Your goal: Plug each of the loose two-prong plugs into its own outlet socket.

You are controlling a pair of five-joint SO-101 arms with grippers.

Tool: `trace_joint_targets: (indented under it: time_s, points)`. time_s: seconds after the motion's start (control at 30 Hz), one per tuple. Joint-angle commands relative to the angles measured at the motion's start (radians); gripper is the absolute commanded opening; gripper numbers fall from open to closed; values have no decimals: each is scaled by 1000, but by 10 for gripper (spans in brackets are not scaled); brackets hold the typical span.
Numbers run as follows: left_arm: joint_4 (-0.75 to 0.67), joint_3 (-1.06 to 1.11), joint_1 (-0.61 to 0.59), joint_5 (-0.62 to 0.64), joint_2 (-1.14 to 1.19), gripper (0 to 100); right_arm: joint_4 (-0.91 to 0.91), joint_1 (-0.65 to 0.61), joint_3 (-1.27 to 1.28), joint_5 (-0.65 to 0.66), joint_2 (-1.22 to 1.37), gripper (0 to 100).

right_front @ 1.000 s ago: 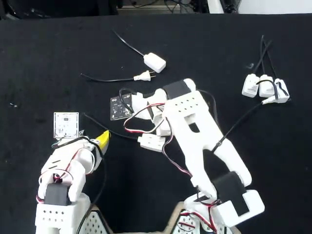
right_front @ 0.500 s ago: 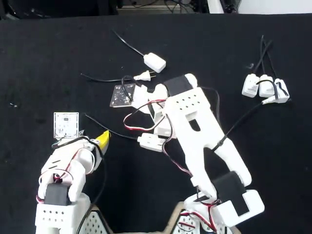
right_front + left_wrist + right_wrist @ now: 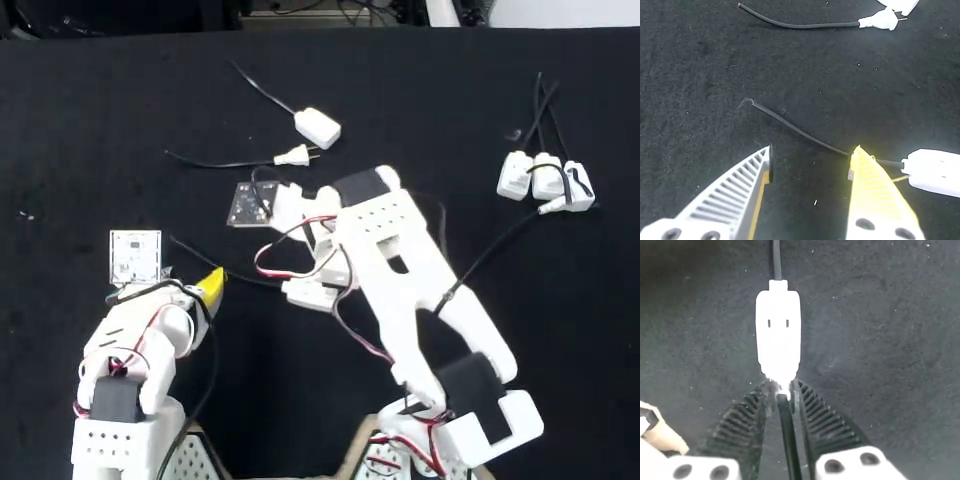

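Note:
My right gripper (image 3: 782,392) is shut on a black cord right where its white plug end meets a white two-slot socket (image 3: 778,335). Whether the prongs are seated I cannot tell. In the high view my right arm (image 3: 385,235) stretches over the table's middle, above a white socket (image 3: 305,291) whose cord runs left. A loose white plug (image 3: 293,155) lies beside another white socket (image 3: 317,127) at the far middle. My left gripper (image 3: 812,148) stands open over bare cloth at the near left, with the socket (image 3: 935,171) just past its yellow finger (image 3: 875,185).
A cluster of white sockets (image 3: 545,180) with black cords lies at the far right. One of those cords runs diagonally over my right arm. A small white square board (image 3: 135,255) sits just beyond my left arm (image 3: 135,345). The table is covered in black cloth.
My right arm's wrist swung toward the far side, then came slightly back. The socket beneath it stayed about where it was. My left arm kept still.

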Motion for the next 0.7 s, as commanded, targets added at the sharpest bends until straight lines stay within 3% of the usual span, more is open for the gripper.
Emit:
trace_joint_targets:
  time_s: [0.0, 0.43, 0.57, 0.67]
  points:
    - [2, -8, 12, 5, -5, 256, -20, -14, 35, -15, -33, 10]
    - [2, -8, 8, 2, -5, 256, -213, -54, 203, -95, -41, 14]
    - [2, -8, 12, -26, -5, 256, -143, -55, 145, -172, -42, 143]
    - [2, -8, 12, -26, -5, 256, -61, -69, 62, -155, -41, 228]
